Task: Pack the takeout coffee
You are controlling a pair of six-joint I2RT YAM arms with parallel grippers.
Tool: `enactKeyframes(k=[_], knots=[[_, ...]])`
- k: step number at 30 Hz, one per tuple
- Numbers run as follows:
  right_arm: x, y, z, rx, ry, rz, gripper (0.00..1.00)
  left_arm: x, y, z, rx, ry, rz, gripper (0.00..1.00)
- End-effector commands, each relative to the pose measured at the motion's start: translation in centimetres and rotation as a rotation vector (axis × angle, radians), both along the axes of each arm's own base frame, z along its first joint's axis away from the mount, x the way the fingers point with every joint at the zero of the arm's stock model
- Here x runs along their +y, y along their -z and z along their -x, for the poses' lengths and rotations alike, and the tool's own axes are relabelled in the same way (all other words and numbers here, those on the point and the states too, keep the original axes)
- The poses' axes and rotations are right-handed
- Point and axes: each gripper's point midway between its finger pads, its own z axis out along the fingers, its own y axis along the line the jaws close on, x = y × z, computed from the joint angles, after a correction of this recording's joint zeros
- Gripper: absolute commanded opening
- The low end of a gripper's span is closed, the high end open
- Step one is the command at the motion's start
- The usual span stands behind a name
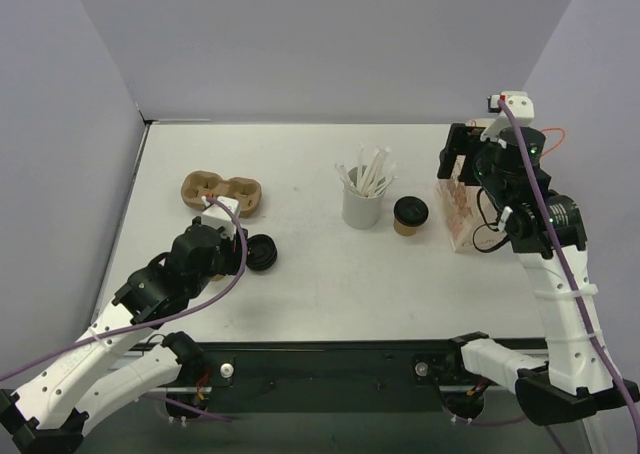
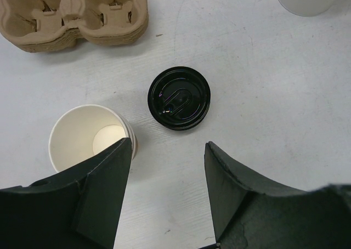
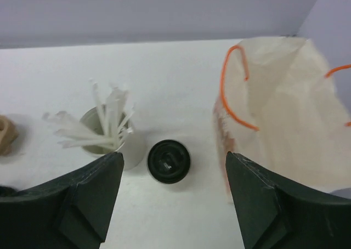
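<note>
So, right fingers (image 3: 88, 199) are spread wide, gripping nothing, up over the takeout coffee (image 3: 169, 161), which sits upright on the tabletop (image 3: 181, 84) between the white cup of stirrers (image 3: 130, 150) and the paper bag (image 3: 285, 117). And the left fingers (image 2: 104, 194) are spread too, hanging over the loose black lid (image 2: 179, 98), lidless cup (image 2: 82, 136) just beside it.

1. The takeout coffee (image 1: 410, 215): matt brown kraft-paper wall; smooth, glossy black plastic lid.
2. The loose lid (image 2: 179, 98): smooth black plastic, glossy, with bright reflections.
3. The lidless cup (image 2: 88, 139): paper, white and matt inside.
4. The cup carrier (image 2: 77, 13): moulded brown pulp, rough and matt.
5. The bag (image 3: 285, 112): thin cream paper, matt, lightly creased.
6. The table (image 2: 274, 95): white, smooth, matt.
7. The left gripper (image 2: 169, 150): fingers (image 2: 104, 199) of matt black plastic, faintly grainy.
</note>
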Motion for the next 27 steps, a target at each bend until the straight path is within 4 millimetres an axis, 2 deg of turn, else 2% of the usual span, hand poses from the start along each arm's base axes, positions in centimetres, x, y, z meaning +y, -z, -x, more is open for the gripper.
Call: enactKeyframes(k=[1,3,4,9,10,14,19,24,27], knots=[[-4.7,-0.1,-0.5,0.032,0.116,0.188,0.83,-0.6,-0.9,-0.3,-0.038,0.023,0.021,0.65],[-6.0,0.3,-0.9,0.057,0.122,0.211,0.85,-0.5,-1.0,-0.2,-0.041,0.021,0.023,0.65],[-5.8,0.4,-1.1,0.065,0.088,0.209,0.85,-0.5,-1.0,-0.3,-0.04,0.021,0.021,0.65],[-6.6,4.0,-2.5,0.19,0.02,0.183,0.86,-0.6,-0.8,-0.3,-0.037,0.027,0.022,0.65],[-7.7,4.8,-3.0,0.218,0.04,0.171,0.86,-0.7,-0.8,-0.3,-0.035,0.028,0.022,0.65],[-7.2,6.5,-3.8,0.255,-0.101,0.197,0.85,-1.0,-0.8,-0.3,-0.031,0.04,0.028,0.65],[-8.6,8.0,-5.1,0.304,-0.062,0.218,0.83,-1.3,-0.7,-0.2,-0.025,0.054,0.035,0.65],[-8.9,9.5,-6.0,0.347,-0.079,0.203,0.69,-1.3,-0.9,-0.1,-0.031,0.054,0.04,0.65],[-9.1,10.4,-6.5,0.372,-0.076,0.204,0.68,-1.2,-0.9,-0.1,-0.033,0.053,0.04,0.65]])
